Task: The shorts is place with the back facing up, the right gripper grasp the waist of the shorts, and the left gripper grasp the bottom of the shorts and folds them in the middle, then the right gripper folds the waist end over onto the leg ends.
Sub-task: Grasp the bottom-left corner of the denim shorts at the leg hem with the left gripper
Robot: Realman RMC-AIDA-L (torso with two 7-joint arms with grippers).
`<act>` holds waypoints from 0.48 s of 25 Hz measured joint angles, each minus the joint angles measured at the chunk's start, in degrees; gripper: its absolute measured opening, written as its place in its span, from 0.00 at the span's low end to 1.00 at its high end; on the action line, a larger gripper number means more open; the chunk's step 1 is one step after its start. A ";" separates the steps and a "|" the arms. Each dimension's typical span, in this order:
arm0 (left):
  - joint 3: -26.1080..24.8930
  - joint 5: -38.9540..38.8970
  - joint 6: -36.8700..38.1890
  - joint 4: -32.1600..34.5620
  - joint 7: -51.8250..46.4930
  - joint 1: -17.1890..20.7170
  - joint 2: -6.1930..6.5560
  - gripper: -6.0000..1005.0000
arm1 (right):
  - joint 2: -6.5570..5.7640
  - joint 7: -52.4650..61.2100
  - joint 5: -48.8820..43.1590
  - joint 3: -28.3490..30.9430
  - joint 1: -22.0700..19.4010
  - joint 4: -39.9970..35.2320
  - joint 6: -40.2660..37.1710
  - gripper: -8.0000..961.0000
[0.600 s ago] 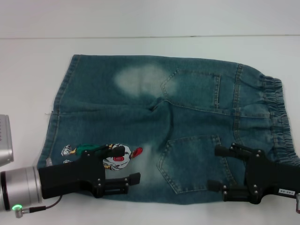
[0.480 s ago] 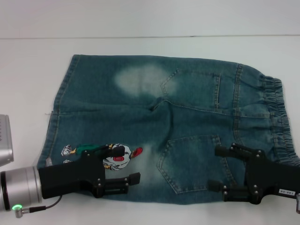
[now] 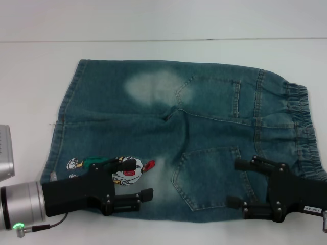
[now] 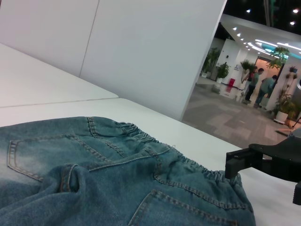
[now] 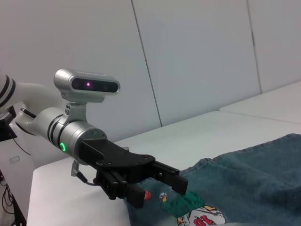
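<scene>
Hovering spread-fingered, nothing gripped: left gripper [image 3: 145, 200] over near-edge leg hem [image 3: 55, 153], right gripper [image 3: 236, 184] by waist [image 3: 301, 125]. Shorts [image 3: 204, 127] flat on white table [image 3: 163, 61], back up. Likely pre-grasp; next, descend and pinch both ends.

Shorts [image 3: 204, 132]: woven denim cloth, matt and coarse-grained, faded in pale patches, with raised stitched seams and a crinkled gathered waist [image 3: 301, 127]. Left gripper [image 3: 134, 198]: matt black plastic-looking body on a brushed silver metal wrist; right gripper [image 3: 240, 184]: matt black. Counter [image 3: 153, 51]: smooth, matt white.
</scene>
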 joint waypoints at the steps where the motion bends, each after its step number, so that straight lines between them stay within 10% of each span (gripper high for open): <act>1: 0.00 0.00 0.04 0.00 0.00 0.00 0.00 0.90 | 0.01 0.00 0.00 0.00 0.01 0.00 0.00 0.98; 12: -2.72 -0.82 3.72 2.13 -0.09 1.63 0.05 0.91 | 0.03 0.00 0.00 0.27 -0.11 0.00 -0.01 0.98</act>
